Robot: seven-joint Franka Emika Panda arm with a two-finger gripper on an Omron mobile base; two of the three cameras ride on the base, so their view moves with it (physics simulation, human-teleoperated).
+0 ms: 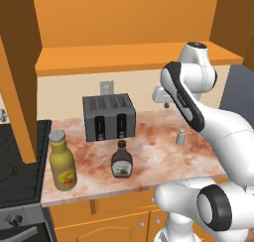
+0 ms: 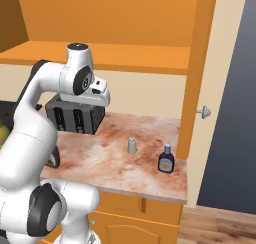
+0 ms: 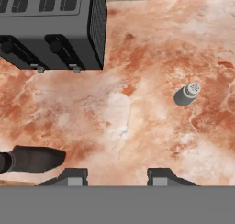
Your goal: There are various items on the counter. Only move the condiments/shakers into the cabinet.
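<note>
Yellow-green bottle (image 1: 62, 159) stands nearest; tool (image 3: 117, 176) (high above counter (image 1: 154, 151)) wide open, holding nothing.

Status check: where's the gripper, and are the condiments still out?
Gripper empty above counter. Shaker, brown bottle both on counter. Toaster nearby.

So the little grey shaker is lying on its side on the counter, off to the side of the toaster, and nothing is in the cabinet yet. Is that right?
Not quite: the grey shaker stands upright on the counter, as the left base view shows, its holed top facing up in the hand view. The rest holds: it sits apart from the toaster, and the cabinet shelf is bare.
</note>
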